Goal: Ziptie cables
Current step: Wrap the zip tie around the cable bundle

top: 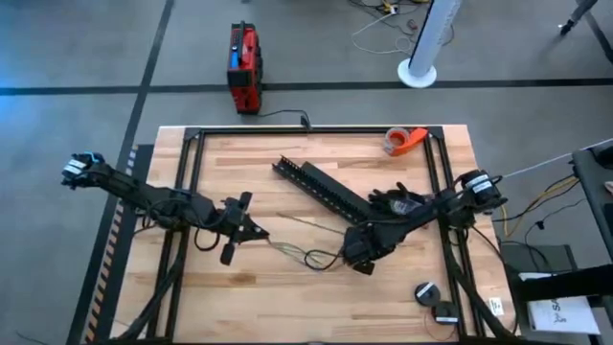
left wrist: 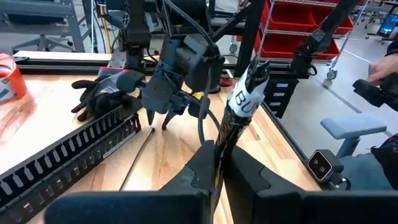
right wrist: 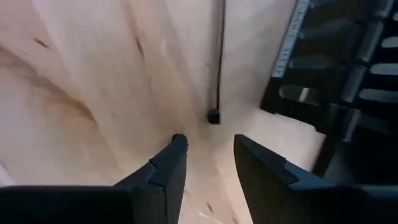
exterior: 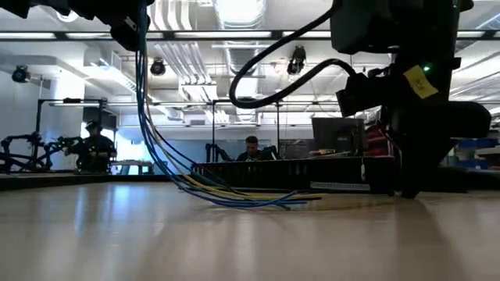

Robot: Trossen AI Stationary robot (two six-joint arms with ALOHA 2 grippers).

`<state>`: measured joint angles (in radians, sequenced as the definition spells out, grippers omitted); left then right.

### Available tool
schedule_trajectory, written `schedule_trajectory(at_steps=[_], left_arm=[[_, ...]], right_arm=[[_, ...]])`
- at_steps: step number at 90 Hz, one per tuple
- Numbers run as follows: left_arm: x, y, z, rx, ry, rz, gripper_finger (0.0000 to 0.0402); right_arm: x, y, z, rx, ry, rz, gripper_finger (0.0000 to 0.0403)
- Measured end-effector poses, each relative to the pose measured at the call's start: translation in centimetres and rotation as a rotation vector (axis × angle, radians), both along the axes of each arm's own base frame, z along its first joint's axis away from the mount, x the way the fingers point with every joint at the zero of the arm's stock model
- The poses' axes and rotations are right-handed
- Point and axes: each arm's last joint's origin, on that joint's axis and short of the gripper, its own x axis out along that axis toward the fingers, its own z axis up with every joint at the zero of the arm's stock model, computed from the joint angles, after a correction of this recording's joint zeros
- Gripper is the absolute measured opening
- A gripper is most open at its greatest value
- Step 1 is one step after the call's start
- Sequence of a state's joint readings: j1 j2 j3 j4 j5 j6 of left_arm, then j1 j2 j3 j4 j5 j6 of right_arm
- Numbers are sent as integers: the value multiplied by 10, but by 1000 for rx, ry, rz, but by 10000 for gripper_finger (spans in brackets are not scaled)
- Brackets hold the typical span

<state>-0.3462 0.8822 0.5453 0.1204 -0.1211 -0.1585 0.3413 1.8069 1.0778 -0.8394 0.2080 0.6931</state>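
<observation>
Left gripper (top: 251,228) is pinching the cables (exterior: 234,197) tight, lifting one end while the rest is trailing on the table (top: 239,163) mid-front | right gripper (right wrist: 208,163) is hovering low, fingers slightly parted, holding nothing, a black zip tie (right wrist: 219,62) lying on the wood just ahead, beside the rail (top: 321,187)

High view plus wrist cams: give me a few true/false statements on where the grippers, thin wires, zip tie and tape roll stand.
1. The left gripper is shut on the bunch of thin green, blue-grey and dark wires. True.
2. The right gripper is shut on the thin black zip tie. False: its fingers are open above the tie's head.
3. The orange tape roll lies between the grippers. False: it sits at the far edge of the wooden table.
4. The long black slotted rails lie diagonally. True.
</observation>
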Motion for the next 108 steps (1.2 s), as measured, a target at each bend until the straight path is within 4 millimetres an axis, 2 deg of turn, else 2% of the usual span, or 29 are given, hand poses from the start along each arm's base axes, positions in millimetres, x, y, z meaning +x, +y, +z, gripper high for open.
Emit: schedule_trajectory(at_steps=[25, 50, 61, 76, 86, 94, 108], left_arm=[[0, 0, 0, 1, 0, 0, 7], [0, 0, 0, 0, 0, 0, 7], [0, 0, 0, 0, 0, 0, 7], [0, 0, 0, 0, 0, 0, 7], [0, 0, 0, 0, 0, 0, 7], [0, 0, 0, 0, 0, 0, 7], [0, 0, 0, 0, 0, 0, 7]], right_arm=[[4, -6, -4, 5, -7, 43, 108], [9, -18, -6, 33, -19, 63, 61], [12, -24, -7, 106, -8, 75, 40], [12, -24, -7, 139, 1, 106, 6], [13, -17, -3, 118, 3, 122, 4], [15, -3, 4, 48, -8, 148, 3], [16, 24, 24, -234, -98, 241, 1]])
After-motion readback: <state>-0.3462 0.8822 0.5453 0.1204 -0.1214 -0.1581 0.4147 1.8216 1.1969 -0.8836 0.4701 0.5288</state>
